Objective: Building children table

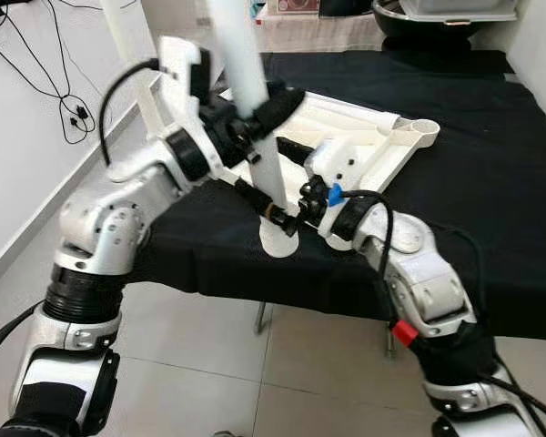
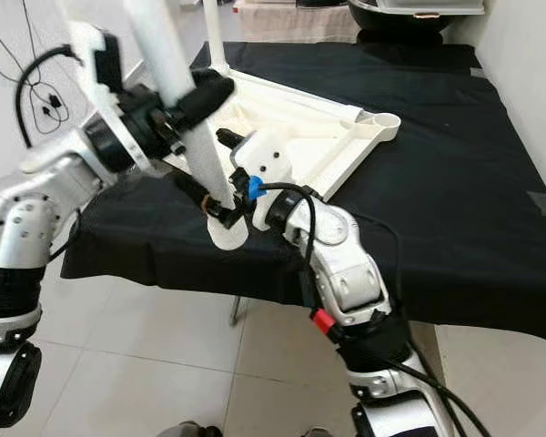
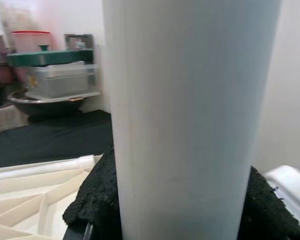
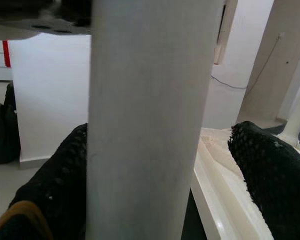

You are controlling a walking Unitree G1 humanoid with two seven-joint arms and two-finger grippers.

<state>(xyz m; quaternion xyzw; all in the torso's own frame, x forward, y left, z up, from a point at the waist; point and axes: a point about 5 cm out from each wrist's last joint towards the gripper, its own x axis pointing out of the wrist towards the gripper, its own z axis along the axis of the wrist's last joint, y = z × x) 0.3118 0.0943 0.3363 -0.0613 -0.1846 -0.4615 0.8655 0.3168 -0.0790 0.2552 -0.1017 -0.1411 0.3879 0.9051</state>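
The left gripper (image 1: 255, 127) alone is clamped on the white leg (image 1: 255, 100), and it is held tilted near the tabletop (image 1: 364, 146) corner at 6 o'clock.

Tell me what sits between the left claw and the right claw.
The white cylindrical table leg runs between the left claw and right claw, seen in the left eye view.

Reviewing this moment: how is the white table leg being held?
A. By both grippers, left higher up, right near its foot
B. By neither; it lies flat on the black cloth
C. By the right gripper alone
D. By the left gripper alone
D: the left gripper clasps the white table leg partway up, while the right gripper sits at its lower end by the upturned tabletop.
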